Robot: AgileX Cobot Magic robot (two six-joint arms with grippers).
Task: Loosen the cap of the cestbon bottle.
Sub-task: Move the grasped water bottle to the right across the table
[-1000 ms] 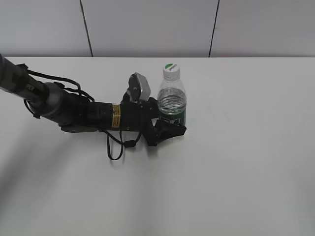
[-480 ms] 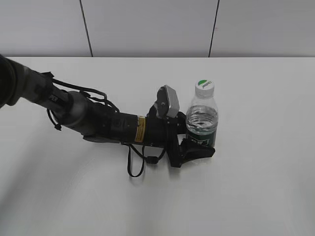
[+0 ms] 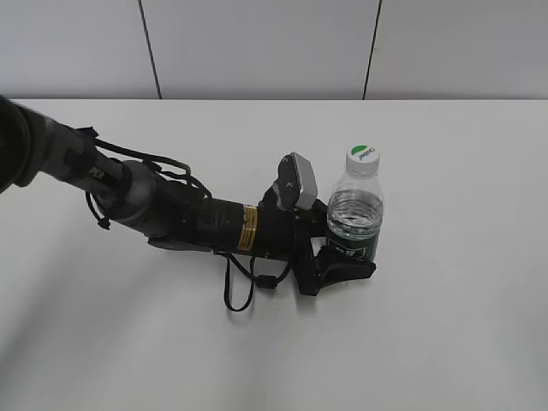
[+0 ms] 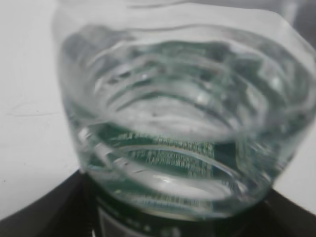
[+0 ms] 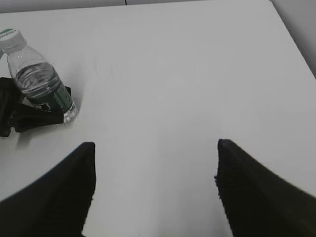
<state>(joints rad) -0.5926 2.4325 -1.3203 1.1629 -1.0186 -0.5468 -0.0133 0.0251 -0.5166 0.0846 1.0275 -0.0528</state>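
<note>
The cestbon bottle stands upright on the white table, clear and ribbed, with a dark green label band low down. Its white cap with a green mark sits on top, untouched. My left gripper is shut on the bottle's lower part, its black fingers on either side of the label. The left wrist view is filled by the bottle. In the right wrist view the bottle and cap are at far left. My right gripper is open and empty, above bare table, not seen in the exterior view.
The left arm lies low across the table from the left, with loose black cables hanging by it. The table's far edge meets a grey panelled wall. The table's right edge shows in the right wrist view.
My left gripper has carried the bottle to the right and toward the front of the table. In the last half second it moved only slightly further right.
</note>
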